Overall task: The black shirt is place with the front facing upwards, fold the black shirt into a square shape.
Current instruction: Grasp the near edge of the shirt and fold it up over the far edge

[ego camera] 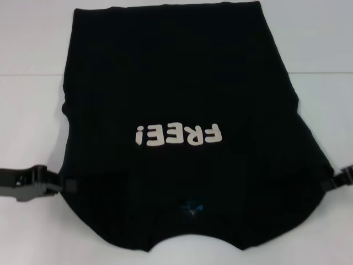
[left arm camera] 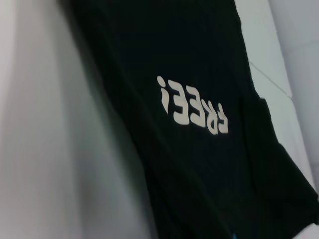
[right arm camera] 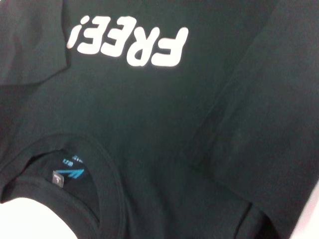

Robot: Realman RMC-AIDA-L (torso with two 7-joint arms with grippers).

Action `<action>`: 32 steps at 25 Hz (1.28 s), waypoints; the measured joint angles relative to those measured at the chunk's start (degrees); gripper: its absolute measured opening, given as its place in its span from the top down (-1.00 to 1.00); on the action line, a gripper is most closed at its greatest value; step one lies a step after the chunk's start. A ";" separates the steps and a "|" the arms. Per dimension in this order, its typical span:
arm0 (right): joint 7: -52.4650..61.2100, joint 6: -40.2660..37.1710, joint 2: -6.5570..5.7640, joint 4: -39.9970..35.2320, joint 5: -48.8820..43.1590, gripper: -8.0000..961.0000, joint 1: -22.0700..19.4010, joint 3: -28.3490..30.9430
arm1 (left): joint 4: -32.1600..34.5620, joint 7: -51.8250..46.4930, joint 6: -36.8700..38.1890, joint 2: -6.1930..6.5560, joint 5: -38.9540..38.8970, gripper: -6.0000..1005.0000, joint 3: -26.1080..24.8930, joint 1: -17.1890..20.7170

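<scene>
Grippers flank the black shirt [ego camera: 176,110] at the table's near edge — left gripper [ego camera: 41,182], right gripper [ego camera: 343,179], likely for the next fold; both jaws nearly shut.

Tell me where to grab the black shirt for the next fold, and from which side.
Likely the side edges near the shoulders. The black shirt is held up at the shoulders, front up, collar toward the robot, sleeves folded in over the front. The left gripper and right gripper likely pinch those edges already, each from its outer side, above the table.
</scene>
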 joint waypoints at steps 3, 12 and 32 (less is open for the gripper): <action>-1.59 -3.04 -1.04 -0.17 0.12 0.89 -1.48 0.37 | -0.24 0.04 4.24 0.06 1.37 0.89 0.02 0.86; -5.24 -11.48 -2.14 -0.14 -0.87 0.89 -6.03 0.62 | -0.31 1.65 13.13 0.49 8.64 0.88 0.08 1.06; -6.26 -3.17 -2.25 7.67 14.35 0.89 -5.01 16.84 | -1.79 3.07 -4.27 0.08 -2.55 0.86 -11.51 -2.94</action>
